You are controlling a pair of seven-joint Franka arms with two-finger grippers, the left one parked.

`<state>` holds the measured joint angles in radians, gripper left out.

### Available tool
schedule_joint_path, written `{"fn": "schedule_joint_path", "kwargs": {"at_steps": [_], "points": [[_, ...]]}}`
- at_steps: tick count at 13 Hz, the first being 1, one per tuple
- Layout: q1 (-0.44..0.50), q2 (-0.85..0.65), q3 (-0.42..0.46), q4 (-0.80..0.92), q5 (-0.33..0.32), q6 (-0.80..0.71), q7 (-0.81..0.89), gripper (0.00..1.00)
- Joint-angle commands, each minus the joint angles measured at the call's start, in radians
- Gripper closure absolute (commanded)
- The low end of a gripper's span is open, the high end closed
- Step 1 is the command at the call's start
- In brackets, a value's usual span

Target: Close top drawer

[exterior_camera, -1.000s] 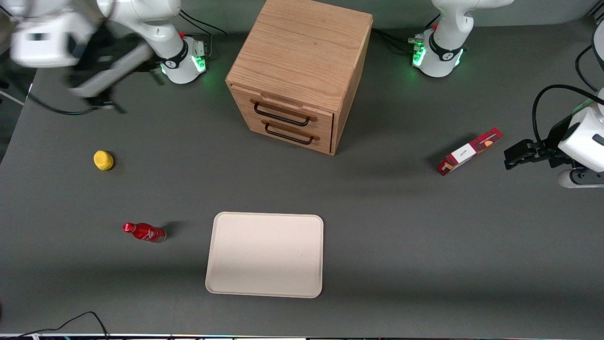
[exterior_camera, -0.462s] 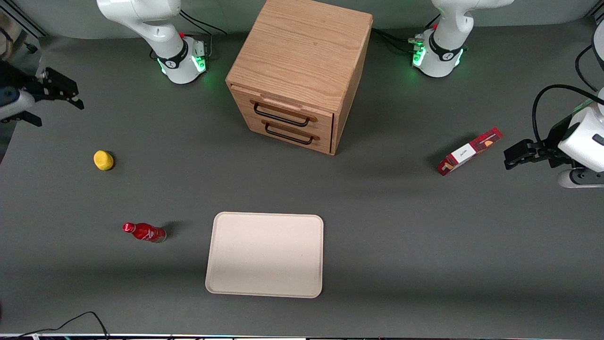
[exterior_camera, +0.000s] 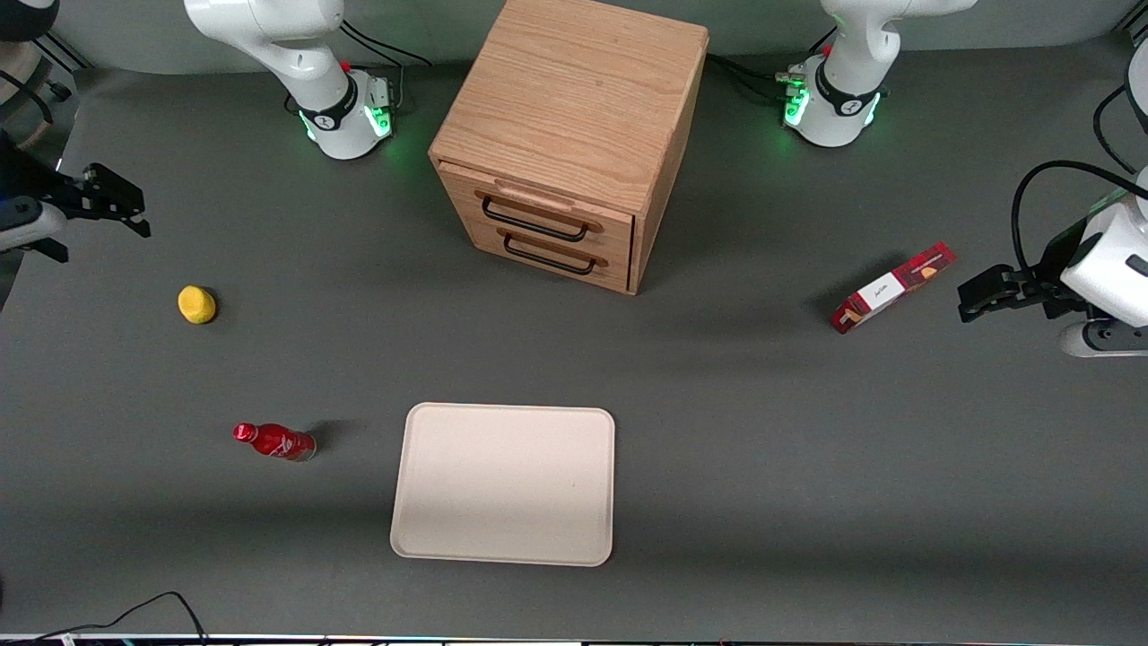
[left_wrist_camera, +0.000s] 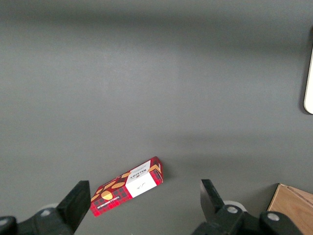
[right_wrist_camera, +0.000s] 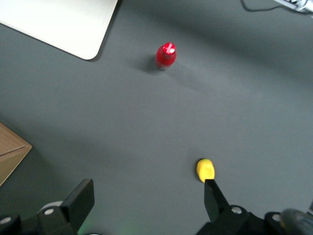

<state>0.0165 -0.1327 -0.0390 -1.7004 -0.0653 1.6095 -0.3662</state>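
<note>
The wooden cabinet stands at the middle of the table, away from the front camera. Its top drawer is light oak with a black wire handle, and its front sits about level with the lower drawer. My gripper hovers at the working arm's end of the table, well away from the cabinet. It is open with nothing between the fingers. The right wrist view shows the open gripper over the table, with the lemon, the red bottle and a corner each of the tray and the cabinet.
A yellow lemon lies close to my gripper, nearer the front camera, and a red bottle lies nearer still. A cream tray sits in front of the cabinet. A red box lies toward the parked arm's end.
My gripper swung out from near the working arm's base to that end's table edge, then dropped slightly nearer the front camera. The drawers look unchanged.
</note>
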Motion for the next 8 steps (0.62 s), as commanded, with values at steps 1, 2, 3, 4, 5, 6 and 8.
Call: {"fn": "schedule_joint_path", "kwargs": {"at_steps": [1, 2, 3, 4, 5, 6, 8], "points": [[0.003, 0.019, 0.002, 0.024, -0.028, -0.02, -0.007, 0.0], [0.005, 0.009, 0.005, 0.015, -0.016, -0.022, 0.033, 0.0], [0.006, 0.007, 0.013, 0.015, -0.014, -0.022, 0.167, 0.0], [0.007, 0.005, 0.013, 0.012, 0.005, -0.022, 0.299, 0.0], [0.007, 0.002, 0.013, 0.002, 0.051, -0.023, 0.366, 0.0], [0.005, -0.013, 0.01, -0.021, 0.099, -0.022, 0.401, 0.0], [-0.003, -0.008, -0.007, -0.012, 0.088, -0.04, 0.426, 0.0]]}}
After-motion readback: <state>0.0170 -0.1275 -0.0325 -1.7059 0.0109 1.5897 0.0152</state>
